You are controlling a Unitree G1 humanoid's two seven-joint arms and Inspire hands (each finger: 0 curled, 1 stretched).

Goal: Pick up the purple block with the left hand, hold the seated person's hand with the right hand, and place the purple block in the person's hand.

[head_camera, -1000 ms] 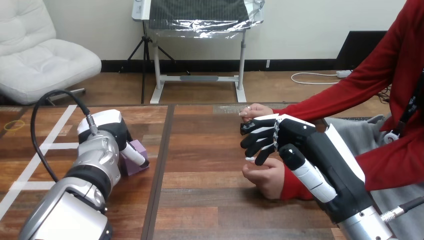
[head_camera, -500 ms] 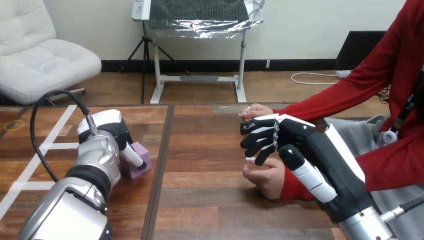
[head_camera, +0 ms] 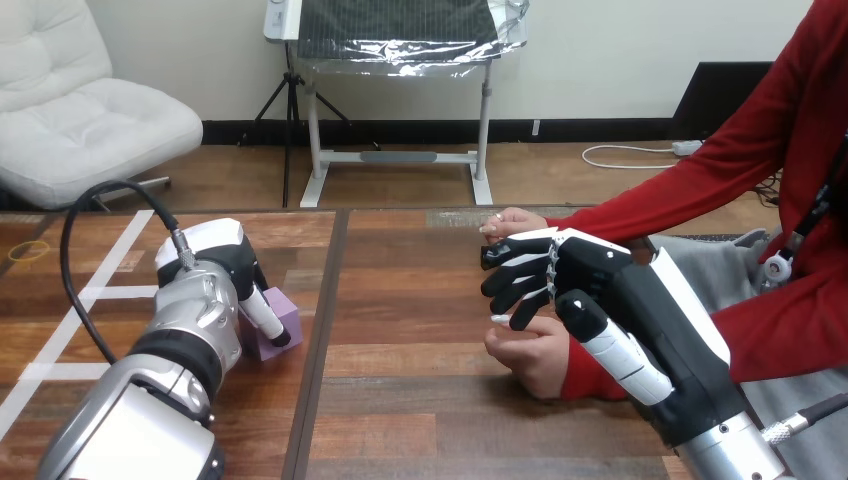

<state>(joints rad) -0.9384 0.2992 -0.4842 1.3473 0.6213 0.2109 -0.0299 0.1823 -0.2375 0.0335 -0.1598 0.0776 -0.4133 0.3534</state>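
Note:
The purple block (head_camera: pixel 287 319) sits on the table at the left, slightly tilted. My left hand (head_camera: pixel 215 262) is right against it, its thumb (head_camera: pixel 264 312) curled across the block's near face, while the other fingers are hidden behind the hand. At the right, my right hand (head_camera: pixel 592 272) lies over the person's nearer hand (head_camera: pixel 535 356). Its fingers (head_camera: pixel 515 283) curl down over that hand, and its thumb is held above the wrist. The person's farther hand (head_camera: pixel 512 221) is just behind my right hand's fingers.
The wooden table (head_camera: pixel 400 400) has a dark seam (head_camera: pixel 322 320) running front to back just right of the block. White tape lines (head_camera: pixel 100 292) cross its left part. The person's red sleeves (head_camera: pixel 680 200) reach in from the right.
The purple block has shifted a little to the right and tilted under my left hand's thumb. My right hand and the person's hands have stayed put.

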